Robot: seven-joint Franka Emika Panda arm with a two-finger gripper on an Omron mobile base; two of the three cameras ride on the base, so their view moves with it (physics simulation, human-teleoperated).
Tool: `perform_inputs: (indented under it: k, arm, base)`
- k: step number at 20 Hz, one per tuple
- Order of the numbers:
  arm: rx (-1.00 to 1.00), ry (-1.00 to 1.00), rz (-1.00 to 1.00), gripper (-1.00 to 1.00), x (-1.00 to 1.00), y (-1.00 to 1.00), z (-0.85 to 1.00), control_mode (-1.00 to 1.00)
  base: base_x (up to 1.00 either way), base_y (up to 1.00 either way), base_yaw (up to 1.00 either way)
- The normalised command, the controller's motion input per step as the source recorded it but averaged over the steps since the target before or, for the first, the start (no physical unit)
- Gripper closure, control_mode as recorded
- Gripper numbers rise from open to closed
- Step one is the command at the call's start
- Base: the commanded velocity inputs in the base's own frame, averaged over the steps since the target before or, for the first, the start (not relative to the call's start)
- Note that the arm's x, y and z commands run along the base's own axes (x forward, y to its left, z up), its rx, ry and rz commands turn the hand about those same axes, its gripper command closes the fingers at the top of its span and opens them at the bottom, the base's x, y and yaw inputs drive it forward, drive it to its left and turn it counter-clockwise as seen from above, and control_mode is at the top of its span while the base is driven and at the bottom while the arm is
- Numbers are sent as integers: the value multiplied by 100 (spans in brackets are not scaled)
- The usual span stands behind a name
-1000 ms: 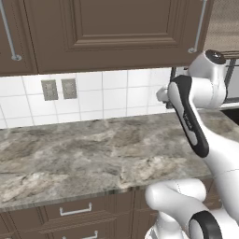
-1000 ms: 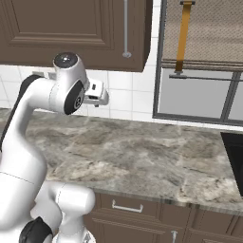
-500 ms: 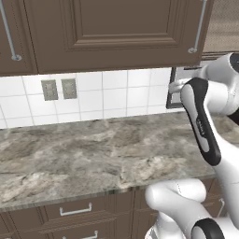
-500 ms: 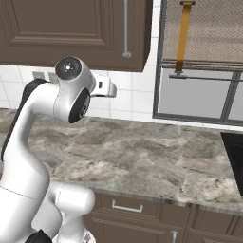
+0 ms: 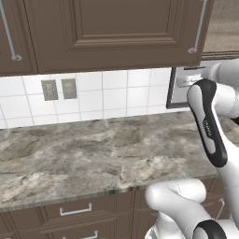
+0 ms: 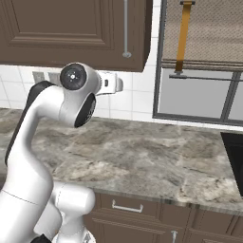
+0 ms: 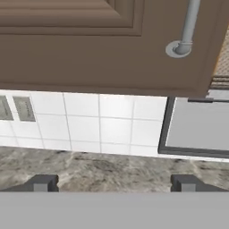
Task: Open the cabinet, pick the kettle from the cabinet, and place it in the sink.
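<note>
Item: cabinet (image 5: pixel 112 32), wall-mounted, dark brown wood, raised-panel door, shut. It hangs above the table (image 5: pixel 84 154), over the white tiled backsplash (image 5: pixel 116 95). I judge the door stiff and fairly heavy on its hinges; it should swing, not flex, and wants a steady pull outward.

Grasp point: the long grey bar handle (image 7: pixel 188 27), running vertically near the door's right edge, its lower mount close to the bottom corner. Smooth round metal, so I reckon it slippery; I would close across the bar a little above the lower mount rather than on the mount itself.

Item: kettle. Not sighted; presumably behind the shut door. Condition and handling cannot be assessed from here.

Item: sink (image 6: pixel 235 147). Only a black edge shows at the far right of the right base view, set into the table, well apart from the cabinet handle.

Item: tool (image 7: pixel 114 183). Released, jaws spread wide, holding nothing. In the hand view its two dark tips frame the table and tiles, with the handle's lower end above and to the right; it sits below the handle, not touching it.

Adjacent: window (image 6: pixel 199 90) with woven blind, just right of the cabinet; two wall outlets (image 5: pixel 58 88) on the tiles; drawer fronts (image 5: pixel 74 210) under the table.
</note>
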Motion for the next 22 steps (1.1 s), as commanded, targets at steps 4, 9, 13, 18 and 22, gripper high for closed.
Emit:
perform_inputs:
  k: [4, 9, 13, 18, 22]
  arm:
    - [0, 7, 0, -100, 2, -22, 38, -100]
    - [0, 23, 0, -100, 14, -13, 36, -100]
    - [0, 19, 3, -100, 16, -20, 31, -100]
    - [0, 21, 1, -100, 30, -12, 23, -100]
    - [0, 20, 1, -100, 35, -14, 20, -100]
  base:
    - [0, 0, 0]
    - [0, 0, 0]
    - [0, 0, 0]
    - [0, 0, 0]
    - [0, 0, 0]
